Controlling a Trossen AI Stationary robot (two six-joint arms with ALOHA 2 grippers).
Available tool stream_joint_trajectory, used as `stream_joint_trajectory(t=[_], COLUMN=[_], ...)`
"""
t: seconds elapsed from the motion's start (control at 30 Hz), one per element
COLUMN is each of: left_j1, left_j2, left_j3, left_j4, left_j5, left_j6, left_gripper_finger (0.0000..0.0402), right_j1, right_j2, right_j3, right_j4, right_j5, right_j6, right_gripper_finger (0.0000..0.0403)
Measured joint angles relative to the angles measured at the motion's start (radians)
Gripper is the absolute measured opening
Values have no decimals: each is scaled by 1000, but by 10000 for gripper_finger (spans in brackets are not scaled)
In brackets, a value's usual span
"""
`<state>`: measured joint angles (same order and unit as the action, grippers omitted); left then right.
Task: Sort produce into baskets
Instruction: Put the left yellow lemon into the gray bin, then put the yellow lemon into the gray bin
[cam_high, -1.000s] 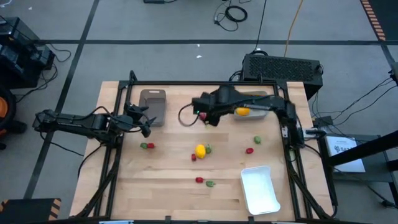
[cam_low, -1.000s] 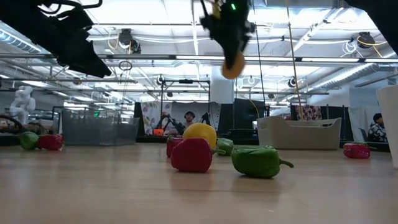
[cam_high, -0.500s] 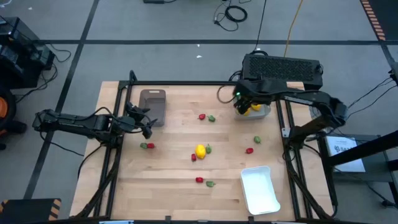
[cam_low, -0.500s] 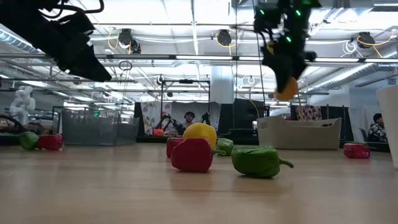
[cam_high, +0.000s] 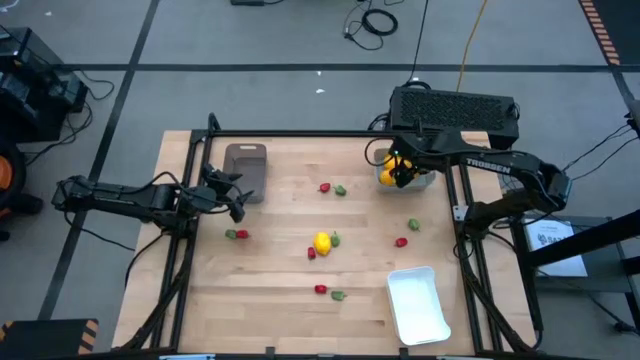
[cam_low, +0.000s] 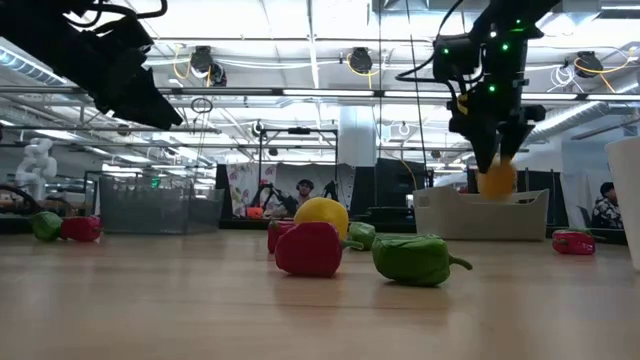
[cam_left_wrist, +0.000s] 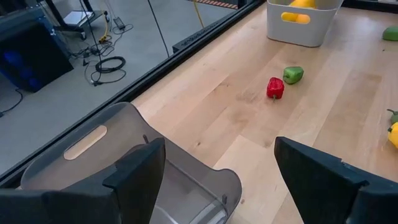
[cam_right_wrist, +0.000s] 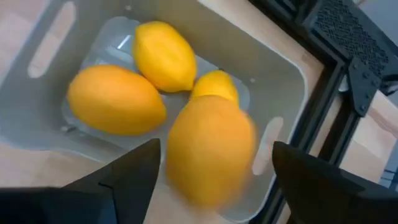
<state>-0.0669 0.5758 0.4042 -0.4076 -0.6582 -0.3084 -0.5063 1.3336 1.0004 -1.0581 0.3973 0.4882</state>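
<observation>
My right gripper (cam_high: 396, 172) (cam_right_wrist: 214, 180) is open above the light grey-blue basket (cam_high: 412, 180) (cam_right_wrist: 292, 68) at the far right. An orange citrus (cam_right_wrist: 211, 149) (cam_low: 497, 180) shows blurred in the gap between the fingers, apart from both, just below the fingertips in the low view. Three yellow and orange citrus (cam_right_wrist: 115, 99) lie in that basket. My left gripper (cam_high: 230, 196) (cam_left_wrist: 217, 186) is open and empty beside the brown-grey basket (cam_high: 247, 165) (cam_left_wrist: 124, 162). The white basket (cam_high: 417, 303) stands at the near right.
On the table lie a yellow citrus (cam_high: 322, 242) with red and green pieces beside it, a red-green pair (cam_high: 236, 234) at the left, another pair (cam_high: 332, 188) at the far middle, one pair (cam_high: 329, 292) at the near middle, a green (cam_high: 413, 225) and a red piece (cam_high: 401, 241).
My right gripper has carried the orange citrus from the table's far middle toward the right edge, to above the grey-blue basket, and has come lower. The citrus, between the fingers before, now shows just below the fingertips over the basket.
</observation>
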Motion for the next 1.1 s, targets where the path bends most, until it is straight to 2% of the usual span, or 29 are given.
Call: stream_joint_trajectory(t=[0.2, 0.37, 0.47, 0.6, 0.83, 1.0, 1.1], left_j1=[0, 0, 0, 0, 0, -1, -1], left_j2=[0, 0, 0, 0, 0, 0, 0], left_j3=[0, 1, 1, 1, 1, 1, 1], left_j4=[0, 1, 1, 2, 2, 10, 34], left_j5=[0, 14, 18, 18, 24, 115, 185], left_j6=[0, 0, 0, 0, -9, 13, 57], left_gripper_finger=[309, 309, 309, 309, 309, 309, 309], right_j1=[-1, 1, 1, 4, 54, 168, 264], right_j2=[1, 1, 1, 1, 1, 1, 2], right_j3=[0, 0, 0, 0, 4, 29, 49], right_j4=[5, 9, 18, 81, 336, 573, 689], right_j5=[95, 89, 29, -105, -337, -441, -455], right_j6=[20, 27, 27, 29, 17, 2, -40], right_gripper_finger=[321, 322, 322, 322, 322, 318, 315])
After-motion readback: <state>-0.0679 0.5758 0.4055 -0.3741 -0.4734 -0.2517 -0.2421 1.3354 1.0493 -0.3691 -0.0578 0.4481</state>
